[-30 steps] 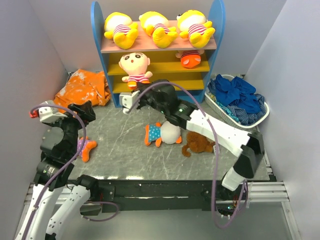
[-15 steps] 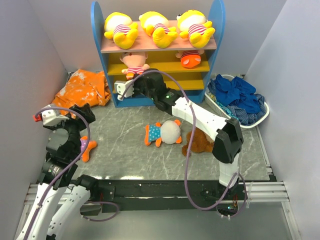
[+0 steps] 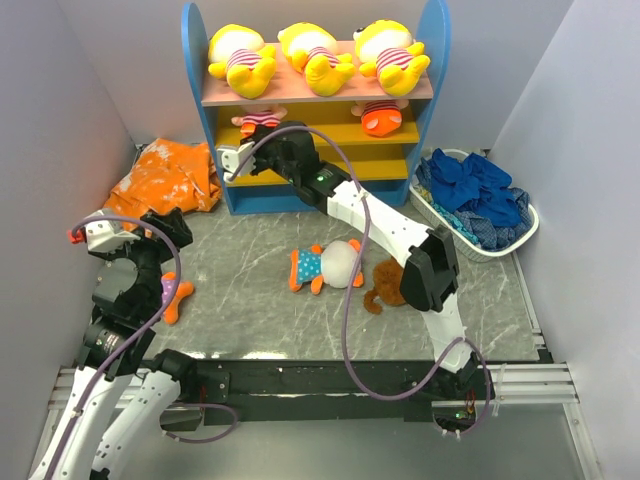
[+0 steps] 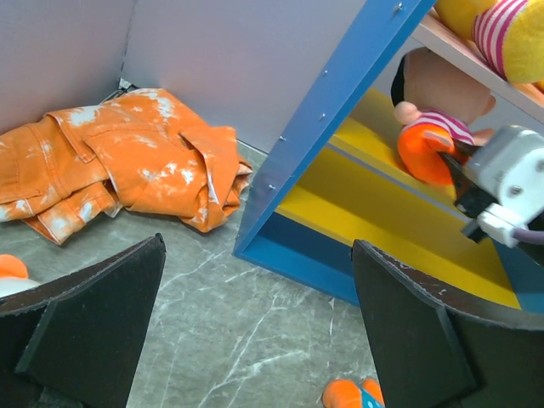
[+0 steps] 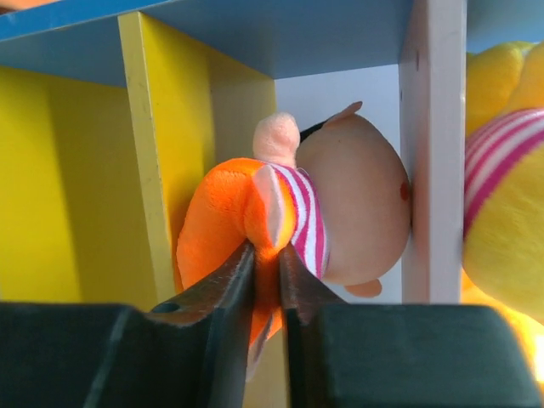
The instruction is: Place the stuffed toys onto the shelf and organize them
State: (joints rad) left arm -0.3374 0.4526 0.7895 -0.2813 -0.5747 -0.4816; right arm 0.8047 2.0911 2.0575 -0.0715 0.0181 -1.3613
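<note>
Right wrist view: right gripper (image 5: 268,255) has its jaws nearly pressed together, just a thin slot between them, and a fold of orange plush sits in that slot, so I read it as a pinch on the striped-shirt doll (image 5: 340,212) at its orange limb. That doll lies inside the shelf (image 5: 255,34), right ahead of the fingertips, with its head against the board above it. From the top camera I see it at the left end of the upper yellow board, tucked under the pink top board, with the right arm stretched out to it. Left gripper (image 4: 255,246) is spread wide and holds nothing. It hangs over the table near the shelf's left blue panel, well apart from the doll. On the table between the arms lie a dotted-shirt doll (image 3: 325,267) and a brown monkey (image 3: 395,285), close to each other.
</note>
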